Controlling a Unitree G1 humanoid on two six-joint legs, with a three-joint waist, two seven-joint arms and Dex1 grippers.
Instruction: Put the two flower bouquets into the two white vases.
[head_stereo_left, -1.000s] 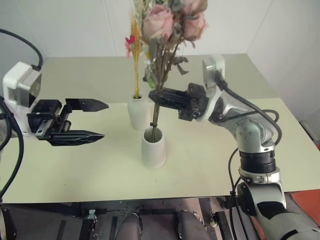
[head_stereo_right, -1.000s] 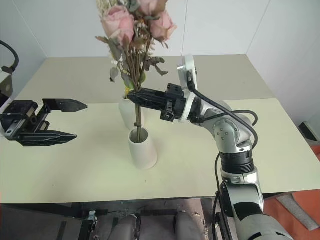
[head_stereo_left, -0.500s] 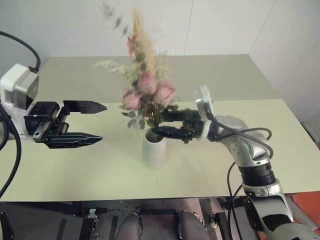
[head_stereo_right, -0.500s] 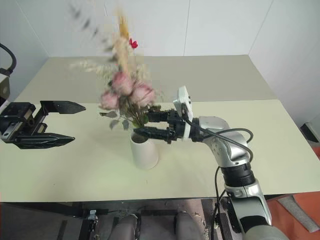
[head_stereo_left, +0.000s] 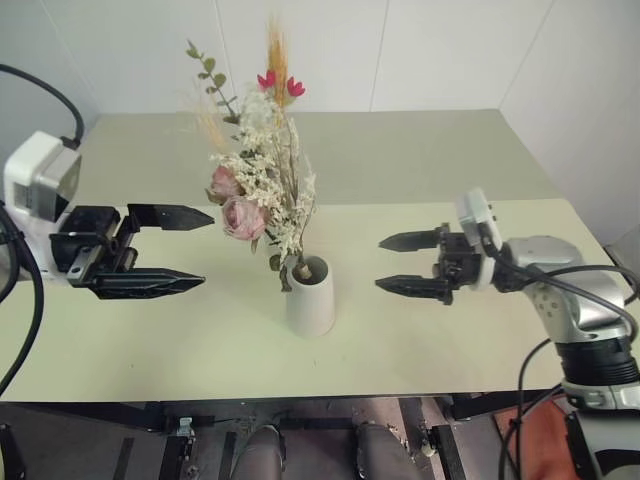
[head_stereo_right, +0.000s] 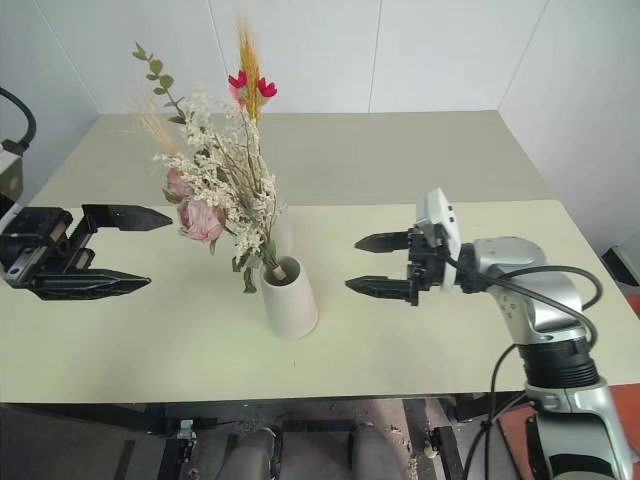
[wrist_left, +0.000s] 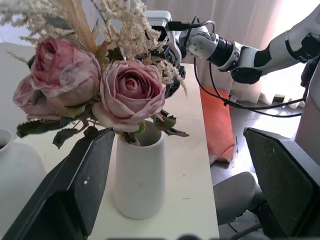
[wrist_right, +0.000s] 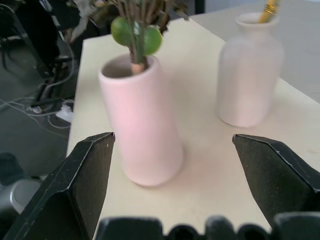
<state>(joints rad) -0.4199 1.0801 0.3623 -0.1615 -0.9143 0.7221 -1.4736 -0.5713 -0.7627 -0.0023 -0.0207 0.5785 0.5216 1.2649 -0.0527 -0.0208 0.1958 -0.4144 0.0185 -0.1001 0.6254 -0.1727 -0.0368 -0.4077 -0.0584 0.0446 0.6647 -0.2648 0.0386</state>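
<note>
The wide vase (head_stereo_left: 310, 296) stood upright on the table (head_stereo_left: 450, 160), and the rose bunch (head_stereo_left: 255, 195) stood in its mouth, leaning toward the robot's left. The narrow vase (wrist_right: 248, 75) stood just behind the wide vase, mostly hidden by the roses in the head views; the straw bunch (head_stereo_left: 275, 60) rose from it, its red flowers showing above the rose bunch.

The right gripper (head_stereo_left: 408, 264) hung to the right of the wide vase, well apart from it, pointing toward it. Its fingers (head_stereo_left: 412, 240) were spread wide, holding and touching nothing.

The left gripper (head_stereo_left: 180, 250) hung to the left of the wide vase, also apart from it and pointing toward it. Its fingers (head_stereo_left: 175, 214) were spread wide too, with nothing between them, clear of the roses
</note>
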